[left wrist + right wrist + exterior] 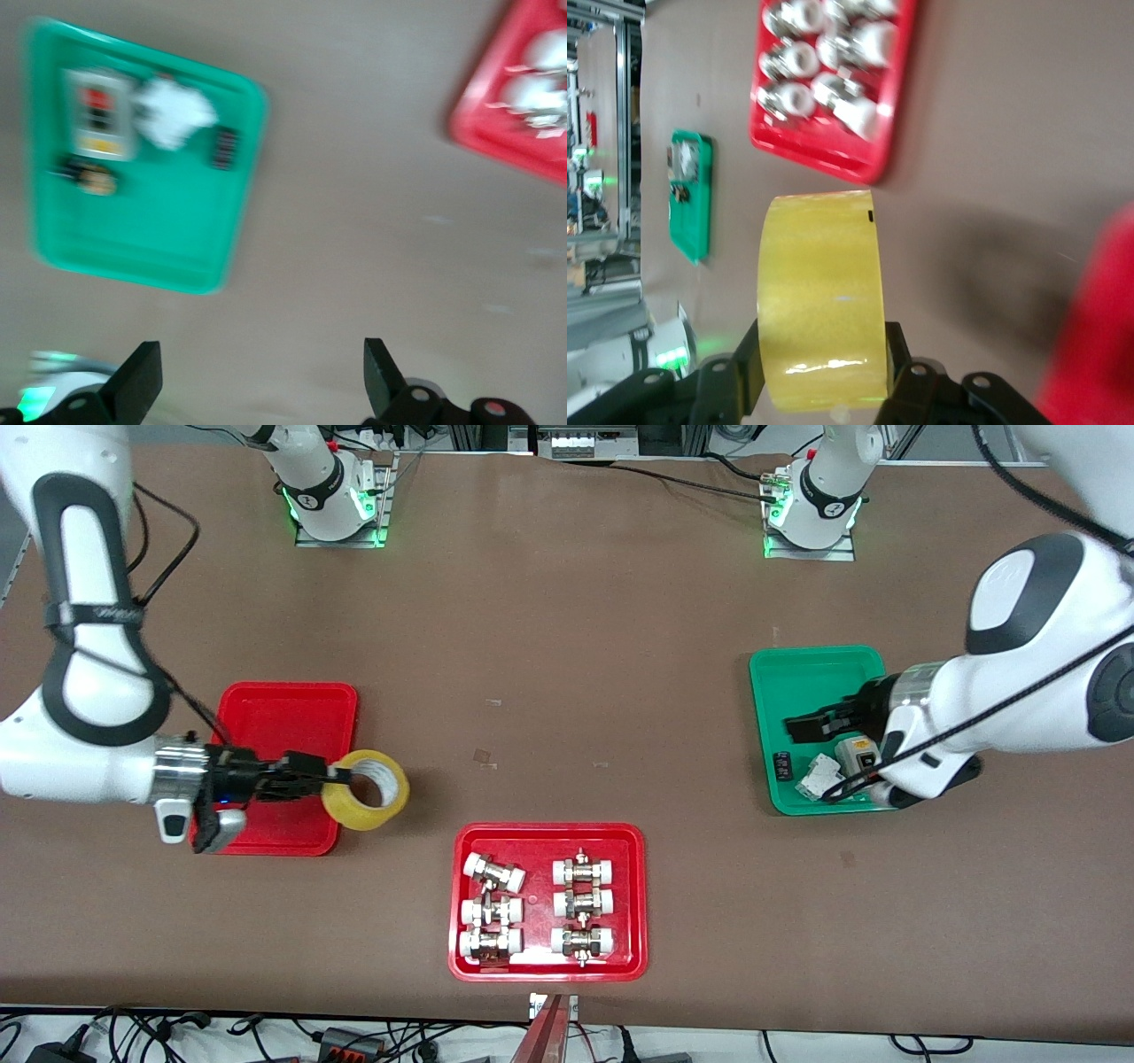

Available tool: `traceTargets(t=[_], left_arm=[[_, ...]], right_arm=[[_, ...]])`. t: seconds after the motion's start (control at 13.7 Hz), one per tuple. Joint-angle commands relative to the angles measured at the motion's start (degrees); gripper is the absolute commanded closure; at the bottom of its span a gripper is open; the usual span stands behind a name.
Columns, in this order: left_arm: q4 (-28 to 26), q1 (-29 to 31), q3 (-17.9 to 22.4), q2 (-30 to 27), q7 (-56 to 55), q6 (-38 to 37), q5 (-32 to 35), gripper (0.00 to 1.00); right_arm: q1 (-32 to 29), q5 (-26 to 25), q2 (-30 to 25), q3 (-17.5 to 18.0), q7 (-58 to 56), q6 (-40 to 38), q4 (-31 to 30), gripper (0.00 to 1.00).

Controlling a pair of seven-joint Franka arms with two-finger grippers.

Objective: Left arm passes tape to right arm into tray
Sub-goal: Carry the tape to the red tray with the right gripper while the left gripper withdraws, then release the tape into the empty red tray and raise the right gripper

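While the left wrist view is smeared and the small items in the green tray [802, 677] stay hard to name, the main business reads plainly. The right gripper [335, 777] is clamped across the width of the tape [372, 802], 1 finger on each flat side, holding the roll up at the edge of the plain red tray [288, 708], partly over bare table toward the middle. In the right wrist view the yellow band [822, 301] fills the space between the black fingers [740, 376]. The left gripper [802, 726] hangs over the green tray, its jaws spread wide and holding nothing. Nearer the front camera sits a second red tray [545, 965] with 6 metal-and-white fittings [492, 874], well apart from the tape.
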Motion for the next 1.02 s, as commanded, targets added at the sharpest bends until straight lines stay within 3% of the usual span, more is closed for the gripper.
traceTargets(t=[0.0,0.29,0.58,0.73,0.8,0.87,0.95], left_arm=[[-0.7,1.9,-0.2,-3.4,15.8,-5.0,10.6,0.0],[-5.8,4.9,-0.3,-7.6,20.8,-4.8,10.8,0.0],[-27.5,6.7,-0.6,-21.7,20.8,8.4,10.7,0.0],[-32.8,6.8,-0.3,-25.0,20.8,13.1,10.5,0.0],[-32.1,6.6,0.1,-24.8,21.0,13.2,10.5,0.0],[-30.7,6.6,0.0,-24.2,21.2,13.6,10.6,0.0],[-26.8,6.2,0.8,-21.3,21.2,13.5,10.5,0.0]], right_arm=[[-5.0,-3.2,3.1,1.3,-6.0,-4.7,1.0,1.0],[-9.2,-7.8,5.2,1.3,-13.9,-5.5,-1.8,1.0],[-11.8,-12.7,6.3,1.3,-15.9,-5.5,-2.6,1.0],[-12.4,-13.2,7.4,1.3,-16.4,-5.2,-2.6,0.94],[-12.4,-14.3,8.0,1.3,-16.5,-4.7,-2.6,0.69],[-12.2,-16.1,8.0,1.3,-16.6,-2.9,-2.6,0.03],[-11.8,-17.9,8.0,1.3,-17.1,-0.6,-2.6,0.0]])
